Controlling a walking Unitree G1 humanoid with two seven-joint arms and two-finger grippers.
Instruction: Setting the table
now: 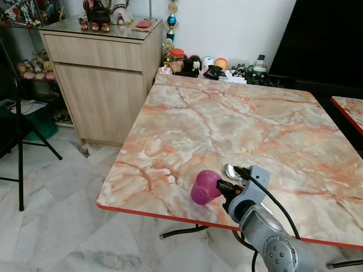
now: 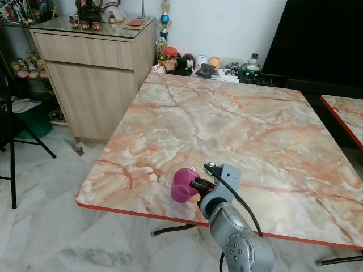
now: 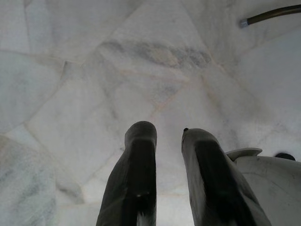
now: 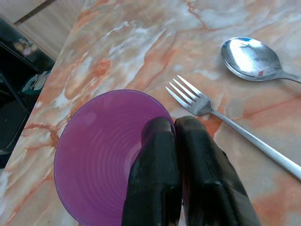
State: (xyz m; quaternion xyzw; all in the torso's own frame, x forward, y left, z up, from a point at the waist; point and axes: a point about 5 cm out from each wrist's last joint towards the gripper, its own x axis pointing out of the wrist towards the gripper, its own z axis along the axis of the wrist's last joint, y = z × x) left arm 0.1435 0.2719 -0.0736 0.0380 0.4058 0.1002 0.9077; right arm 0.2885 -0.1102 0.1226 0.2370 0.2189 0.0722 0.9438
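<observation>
While the right tool (image 4: 175,126) pinches the rim of the purple cup (image 4: 101,155), one finger inside, the cup tilts near the marble desk's (image 1: 238,124) front edge | fork (image 4: 197,101) and spoon (image 4: 249,57) just beside | left tool (image 3: 164,136) slightly parted over white floor (image 3: 70,70)

No legible txt, labels or nos. anywhere.
</observation>
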